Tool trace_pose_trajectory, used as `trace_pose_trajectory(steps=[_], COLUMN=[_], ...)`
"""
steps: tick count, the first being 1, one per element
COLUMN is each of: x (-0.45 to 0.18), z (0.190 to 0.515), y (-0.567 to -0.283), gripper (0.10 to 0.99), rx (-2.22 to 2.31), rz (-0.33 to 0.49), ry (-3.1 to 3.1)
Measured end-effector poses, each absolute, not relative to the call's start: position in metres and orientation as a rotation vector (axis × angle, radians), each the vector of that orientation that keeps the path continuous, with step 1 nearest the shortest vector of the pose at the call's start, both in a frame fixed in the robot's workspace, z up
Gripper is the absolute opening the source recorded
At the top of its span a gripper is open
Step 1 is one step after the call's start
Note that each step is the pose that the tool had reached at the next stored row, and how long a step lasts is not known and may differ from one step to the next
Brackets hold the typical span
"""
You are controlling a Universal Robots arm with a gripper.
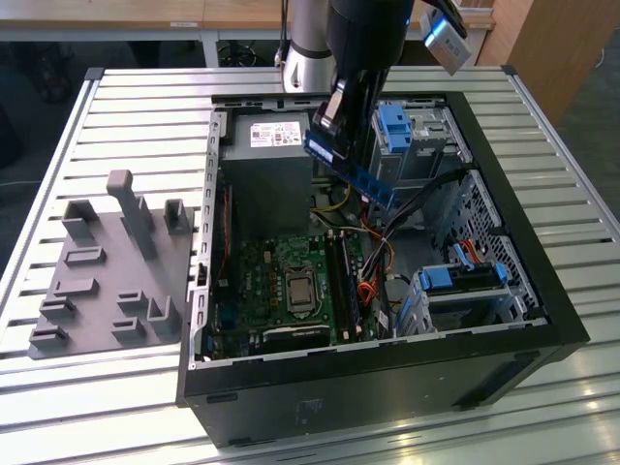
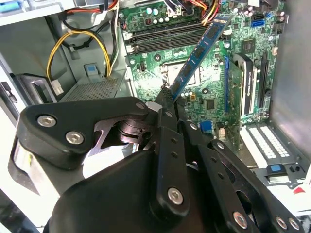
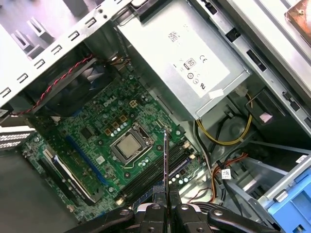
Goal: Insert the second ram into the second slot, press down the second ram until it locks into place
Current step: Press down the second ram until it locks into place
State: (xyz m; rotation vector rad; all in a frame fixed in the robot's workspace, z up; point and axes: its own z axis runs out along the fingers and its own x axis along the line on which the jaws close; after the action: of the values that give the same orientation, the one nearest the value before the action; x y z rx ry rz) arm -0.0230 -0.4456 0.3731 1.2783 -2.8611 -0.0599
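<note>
1. End effector (image 2: 164, 99) clamps second ram (image 2: 200, 51) near its middle; stick hangs tilted above motherboard (image 3: 97, 131).
2. RAM slots (image 3: 150, 172) lie below end effector, untouched.
3. Risk: tilt may miss the slot and jam the edge.

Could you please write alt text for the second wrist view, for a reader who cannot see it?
The gripper, jaws shut, holds the second ram near its middle; the blue stick slants above the green motherboard. The memory slots appear near its far end.
</note>
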Motion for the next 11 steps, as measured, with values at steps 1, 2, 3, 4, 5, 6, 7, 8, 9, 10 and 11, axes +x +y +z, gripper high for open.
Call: trace_pose_trajectory(steps=[1,2,3,4,5,6,7,8,9,10,11], x=[-0.023,-0.023,-0.023,-0.023,-0.023,-0.023,-0.023,-0.023,-0.023,-0.023,-0.023], z=[0.3731,0.3731,0.373,0.3731,0.3731,0.3731,0.3731,0.3731,0.3731,0.3731,0.3731], y=[-0.4456,-0.4456,-0.4456,-0.4456,-0.4456,-0.4456,-0.4456,-0.4456,-0.4456,-0.4456,-0.4456], gripper=[0.137,0.137,0.137,0.137,0.137,0.137,0.137,0.137,0.137,0.137,0.137], rx=[1.267,1.257,1.247,1.237,1.228,1.218,1.211,1.204,1.197,1.192,1.186], rz=[-0.06,-0.06,-0.06,-0.06,-0.06,-0.06,-0.06,-0.06,-0.06,-0.06,-0.06], ry=[-2.866,-2.871,-2.875,-2.88,-2.884,-2.888,-2.891,-2.894,-2.897,-2.899,-2.902])
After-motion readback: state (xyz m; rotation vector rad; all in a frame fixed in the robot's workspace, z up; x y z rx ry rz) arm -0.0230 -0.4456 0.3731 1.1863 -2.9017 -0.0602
